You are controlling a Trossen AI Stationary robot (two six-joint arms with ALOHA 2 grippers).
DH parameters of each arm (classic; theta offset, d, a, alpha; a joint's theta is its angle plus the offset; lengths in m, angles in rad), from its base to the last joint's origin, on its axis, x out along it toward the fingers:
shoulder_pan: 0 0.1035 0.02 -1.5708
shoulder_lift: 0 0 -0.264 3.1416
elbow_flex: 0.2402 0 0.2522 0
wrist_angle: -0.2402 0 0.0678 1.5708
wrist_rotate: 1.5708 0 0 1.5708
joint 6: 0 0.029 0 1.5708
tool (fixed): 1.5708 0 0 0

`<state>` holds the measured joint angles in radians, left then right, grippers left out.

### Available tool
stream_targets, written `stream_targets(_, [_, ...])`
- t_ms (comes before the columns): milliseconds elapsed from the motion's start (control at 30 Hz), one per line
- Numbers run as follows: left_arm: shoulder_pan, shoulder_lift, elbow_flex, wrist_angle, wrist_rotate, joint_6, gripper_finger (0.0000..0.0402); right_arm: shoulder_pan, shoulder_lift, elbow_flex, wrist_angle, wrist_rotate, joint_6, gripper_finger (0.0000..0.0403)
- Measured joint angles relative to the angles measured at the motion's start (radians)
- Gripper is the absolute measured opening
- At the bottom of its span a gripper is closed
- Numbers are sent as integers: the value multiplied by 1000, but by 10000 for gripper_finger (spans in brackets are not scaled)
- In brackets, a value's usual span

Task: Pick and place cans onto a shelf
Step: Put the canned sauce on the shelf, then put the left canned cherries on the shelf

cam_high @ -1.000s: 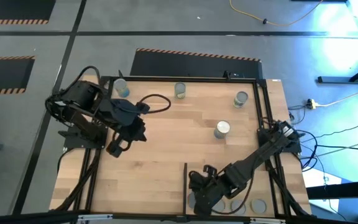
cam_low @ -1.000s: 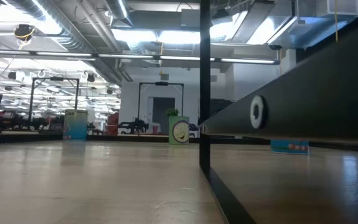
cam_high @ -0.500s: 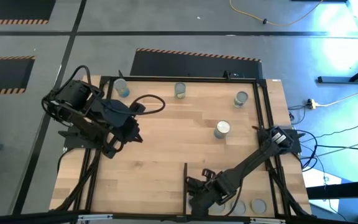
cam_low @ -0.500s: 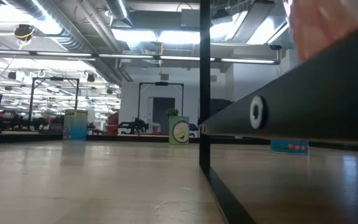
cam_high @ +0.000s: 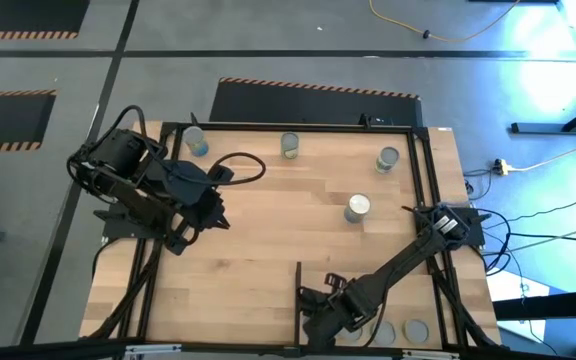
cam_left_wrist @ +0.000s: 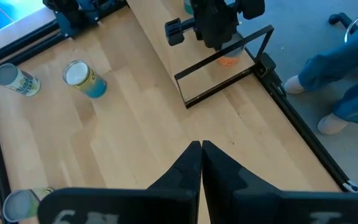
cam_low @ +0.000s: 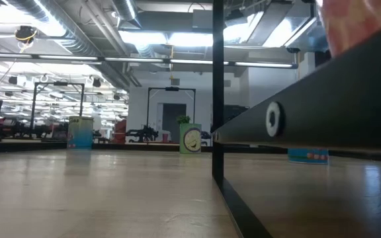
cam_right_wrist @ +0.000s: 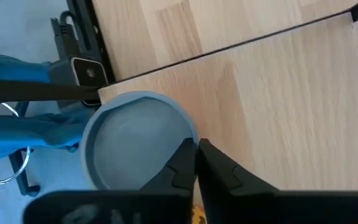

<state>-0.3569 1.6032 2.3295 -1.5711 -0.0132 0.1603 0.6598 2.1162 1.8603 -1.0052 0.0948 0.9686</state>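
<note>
My right gripper [cam_right_wrist: 196, 163], fingers almost together, holds (I think) the round grey-topped can [cam_right_wrist: 135, 137] by its rim on the light-wood shelf [cam_right_wrist: 278, 93]; lifting carelessly could tip it.

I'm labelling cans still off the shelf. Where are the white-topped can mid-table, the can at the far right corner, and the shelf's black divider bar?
White-topped can [cam_high: 357, 206], high view, on its round top.
Far right can [cam_high: 387, 157], high view, on its top.
Black divider bar [cam_high: 299, 285], high view, midway along the bar.
</note>
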Motion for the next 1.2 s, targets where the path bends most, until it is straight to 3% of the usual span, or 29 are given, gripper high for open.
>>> stream_targets(200, [0, 0, 0, 0, 0, 0, 6, 0, 0, 0, -10, -2, -4, 47])
stream_targets(533, [0, 0, 0, 0, -18, 7, 6, 0, 0, 7, -4, -1, -50, 52])
stream_targets(767, [0, 0, 0, 0, -30, 19, 6, 0, -1, 136, -29, 5, -107, 52])
stream_targets(933, [0, 0, 0, 0, -30, 52, 6, 0, -2, 276, -162, 89, -60, 52])
stream_targets(1200, [0, -1, 0, 0, -31, 53, 6, -13, -16, 497, -555, 292, 52, 52])
